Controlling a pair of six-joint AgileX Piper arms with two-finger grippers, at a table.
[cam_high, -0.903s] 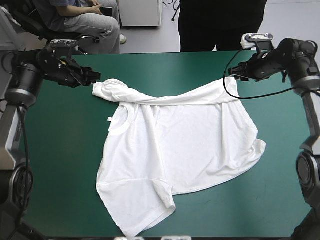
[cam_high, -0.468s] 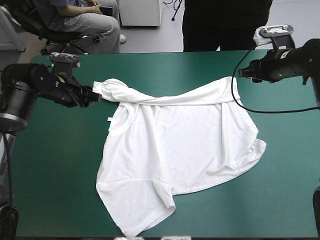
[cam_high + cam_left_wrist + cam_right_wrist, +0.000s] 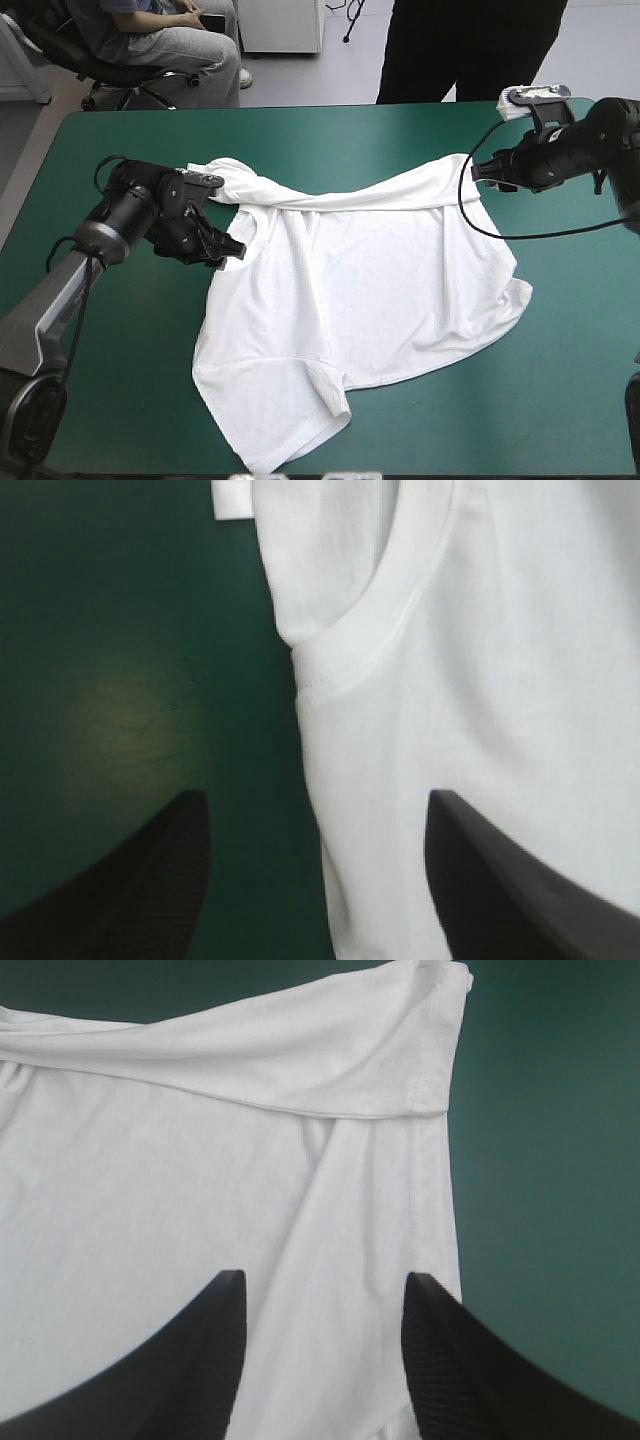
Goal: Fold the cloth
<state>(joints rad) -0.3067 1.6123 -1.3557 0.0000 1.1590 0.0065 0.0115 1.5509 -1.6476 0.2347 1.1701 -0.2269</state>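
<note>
Your black-finned left gripper (image 3: 232, 250) (image 3: 315, 815) has swung from the sleeve (image 3: 225, 175) to the collar (image 3: 380, 650) of the white short-sleeved T-shirt (image 3: 370, 290), spread mid-table on the teal-green cover (image 3: 120, 400); it and the right gripper (image 3: 478, 170) (image 3: 325, 1290) gape empty.

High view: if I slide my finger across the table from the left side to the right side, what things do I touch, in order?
The left hand → the white T-shirt → the right hand.
</note>
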